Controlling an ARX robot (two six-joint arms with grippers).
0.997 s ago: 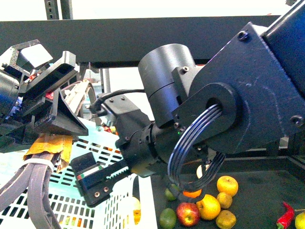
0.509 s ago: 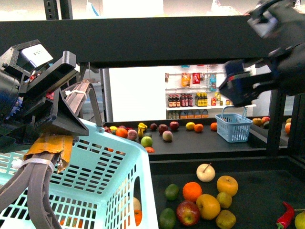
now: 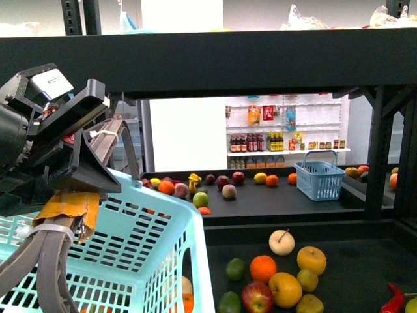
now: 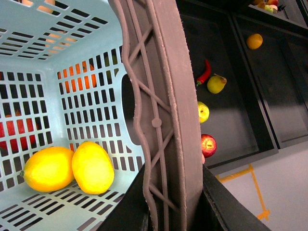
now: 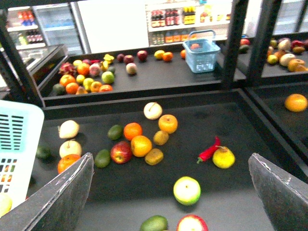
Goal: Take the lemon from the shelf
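Two lemons (image 4: 67,168) lie touching in light-blue basket (image 4: 29,57); left gripper (image 4: 166,192) clamped on basket handle (image 4: 161,96). Right gripper (image 5: 168,192) wide open, empty, above black shelf (image 5: 250,159) tray strewn with fruit.

Bright white backlight is glaring through the middle of the front view, leaving the shelf (image 3: 221,62) beam dark; the right wrist view is looking slightly soft.
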